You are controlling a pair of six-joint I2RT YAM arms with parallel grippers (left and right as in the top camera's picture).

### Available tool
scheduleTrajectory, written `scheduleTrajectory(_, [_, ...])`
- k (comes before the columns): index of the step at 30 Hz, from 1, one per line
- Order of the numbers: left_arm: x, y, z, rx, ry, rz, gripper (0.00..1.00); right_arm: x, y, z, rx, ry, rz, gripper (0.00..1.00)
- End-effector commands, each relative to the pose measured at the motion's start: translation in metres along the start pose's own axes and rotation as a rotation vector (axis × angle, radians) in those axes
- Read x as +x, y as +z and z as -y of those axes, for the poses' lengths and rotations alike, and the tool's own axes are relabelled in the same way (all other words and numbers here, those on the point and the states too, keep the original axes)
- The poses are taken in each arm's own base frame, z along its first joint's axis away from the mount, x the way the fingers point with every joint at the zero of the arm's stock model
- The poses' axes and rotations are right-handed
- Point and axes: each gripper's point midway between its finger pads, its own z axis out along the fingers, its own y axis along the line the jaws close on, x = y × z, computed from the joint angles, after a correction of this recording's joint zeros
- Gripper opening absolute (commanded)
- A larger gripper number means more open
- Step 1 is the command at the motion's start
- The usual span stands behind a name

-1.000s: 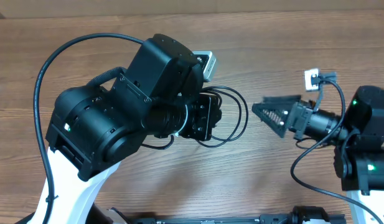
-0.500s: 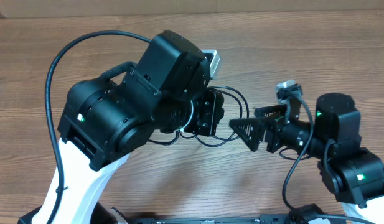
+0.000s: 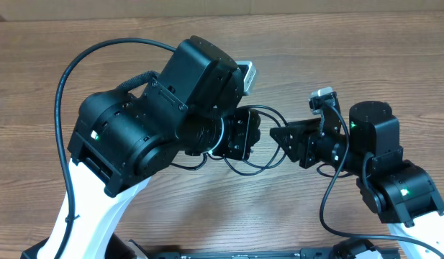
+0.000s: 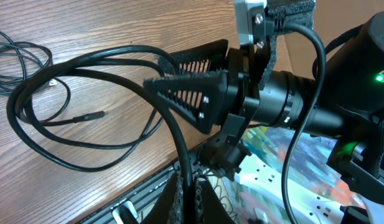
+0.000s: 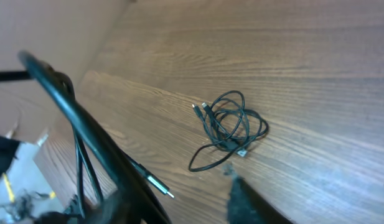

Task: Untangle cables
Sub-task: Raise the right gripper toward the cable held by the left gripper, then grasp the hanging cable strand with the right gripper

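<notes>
Step in hand: pulling strands apart between two arms, with the second grasp being set. The left gripper (image 4: 187,202) is fully closed on the held cables (image 4: 181,155). The strands rise straight out from between its fingertips and fan into wide loops ahead of it, hanging over the table (image 3: 351,57). The right gripper (image 4: 179,84) faces the left one, its ribbed fingers pushed into those loops just beyond the left fingertips. At least one strand runs between the two fingers. The jaws look partway drawn in, but I cannot tell whether they pinch the strand or only straddle it; the right wrist view is too blurred to settle it. A free plug (image 4: 92,116) hangs in the air among the loops, unheld. A separate loose bundle (image 5: 232,127) sits coiled on the table well ahead of the right gripper, untouched. Judgement: early in the task, as the loops are crossed and the bundle is not opened. Next move calls for a confirmed pinch on a single strand. The two grippers should then draw apart slowly, with a watch for a second strand caught in the same bite.
</notes>
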Motion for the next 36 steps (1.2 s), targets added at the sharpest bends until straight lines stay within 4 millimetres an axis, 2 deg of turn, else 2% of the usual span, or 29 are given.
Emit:
scheduleTrajectory(1, [0.0,0.0,0.0,-0.004,0.0,0.001,0.04,-0.014,-0.009,-0.008,-0.001,-0.02,0.046,0.32])
scheduleTrajectory(8, [-0.004,0.0,-0.006,-0.037,0.0,0.024,0.04,-0.009,-0.011,0.016,0.128,0.013,0.037,0.2])
scheduleTrajectory(14, [-0.017,-0.002,-0.024,-0.144,0.0,0.098,0.04,-0.012,-0.014,0.034,0.231,0.122,0.074,0.19])
scheduleTrajectory(21, [-0.027,-0.007,-0.04,-0.237,-0.001,0.163,0.04,-0.005,-0.028,0.074,0.465,0.284,0.12,0.18])
scheduleTrajectory(27, [-0.034,-0.011,-0.049,-0.296,0.0,0.203,0.04,-0.007,-0.03,0.078,0.488,0.303,0.135,0.18])
scheduleTrajectory(29, [-0.039,-0.014,-0.056,-0.338,0.0,0.232,0.04,-0.005,-0.03,0.077,0.482,0.327,0.133,0.21])
scheduleTrajectory(36, [-0.052,-0.026,-0.075,-0.454,-0.007,0.314,0.04,0.011,-0.031,0.08,0.505,0.364,0.077,0.25])
